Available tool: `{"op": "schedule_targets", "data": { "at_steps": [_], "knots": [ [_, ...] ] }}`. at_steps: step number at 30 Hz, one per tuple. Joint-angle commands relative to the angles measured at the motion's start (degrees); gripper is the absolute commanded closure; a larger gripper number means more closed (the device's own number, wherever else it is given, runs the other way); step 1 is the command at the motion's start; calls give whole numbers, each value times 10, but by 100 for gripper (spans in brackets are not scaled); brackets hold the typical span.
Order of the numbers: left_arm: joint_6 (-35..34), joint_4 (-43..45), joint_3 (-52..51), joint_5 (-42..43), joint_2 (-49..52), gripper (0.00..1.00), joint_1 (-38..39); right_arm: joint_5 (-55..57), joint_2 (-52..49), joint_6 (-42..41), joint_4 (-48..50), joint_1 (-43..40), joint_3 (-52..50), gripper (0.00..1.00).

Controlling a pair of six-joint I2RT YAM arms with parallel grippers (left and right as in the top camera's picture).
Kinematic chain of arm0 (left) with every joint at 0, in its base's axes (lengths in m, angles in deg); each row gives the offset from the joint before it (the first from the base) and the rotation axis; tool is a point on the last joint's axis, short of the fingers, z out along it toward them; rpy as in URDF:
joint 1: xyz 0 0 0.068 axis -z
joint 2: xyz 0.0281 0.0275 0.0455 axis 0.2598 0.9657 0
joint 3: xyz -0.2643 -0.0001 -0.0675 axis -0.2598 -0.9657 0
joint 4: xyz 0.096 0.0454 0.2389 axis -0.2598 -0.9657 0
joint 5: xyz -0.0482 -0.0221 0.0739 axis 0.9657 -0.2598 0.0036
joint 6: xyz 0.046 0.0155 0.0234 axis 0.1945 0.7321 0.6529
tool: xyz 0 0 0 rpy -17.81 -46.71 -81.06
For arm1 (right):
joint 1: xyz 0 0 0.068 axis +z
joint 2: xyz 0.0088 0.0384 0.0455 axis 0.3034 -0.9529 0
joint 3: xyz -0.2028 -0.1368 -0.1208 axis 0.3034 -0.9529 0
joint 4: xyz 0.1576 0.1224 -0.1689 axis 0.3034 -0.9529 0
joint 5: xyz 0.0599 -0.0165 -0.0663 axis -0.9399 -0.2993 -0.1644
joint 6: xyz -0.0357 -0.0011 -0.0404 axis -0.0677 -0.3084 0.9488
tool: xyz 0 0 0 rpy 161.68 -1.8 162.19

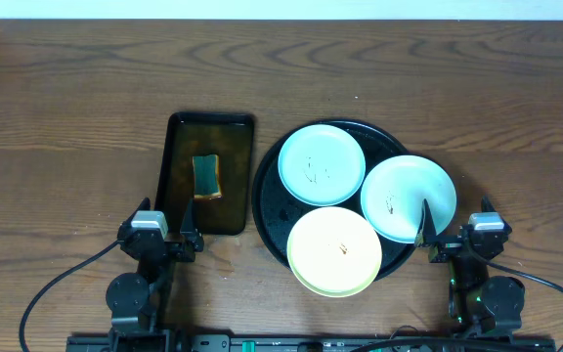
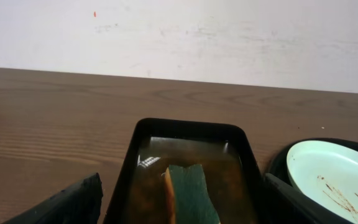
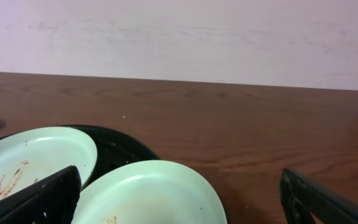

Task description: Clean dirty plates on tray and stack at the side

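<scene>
The dirty plates (image 1: 335,250), three in number, are lying on the round black tray (image 1: 268,209), right of the table (image 1: 76,88) centre. The far mint plate (image 1: 322,164) is sitting fully inside the raised rim and is showing dark streaks. The right mint plate (image 1: 404,194) is projecting past the tray rim on the right side and is carrying a small dark mark. The yellow plate (image 1: 323,264) is overhanging the near rim, toward the robot base. The three plate edges are crowding together near the tray centre; whether they are touching cannot be determined.

The right end effector (image 1: 454,223) is sitting at the near-right edge of the tray, with its fingers spread wide and holding nothing. In the overhead view one finger is reaching over the near edge of the right mint plate; contact cannot be confirmed.

The left end effector (image 1: 164,227) is sitting at the near end of the rectangular tray (image 1: 174,166), with its fingers also spread wide and empty. This tray is lying just beside the round tray, on its left, and is holding brownish liquid and a green sponge (image 1: 207,177) with an orange side.

Bare table surface is extending along the whole far side, left of the rectangular tray and right of the round tray.
</scene>
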Motion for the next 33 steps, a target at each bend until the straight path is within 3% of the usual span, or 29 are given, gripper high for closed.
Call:
{"op": "schedule_targets", "data": {
  "at_steps": [1, 33],
  "knots": [
    [5, -8, -16, -2, -4, 20, -2, -3, -3, 9, -2, 3, -1, 1],
    [3, -8, -16, 0, -4, 20, -2, -7, -3, 2, -2, 3, -1, 1]
  ]
}}
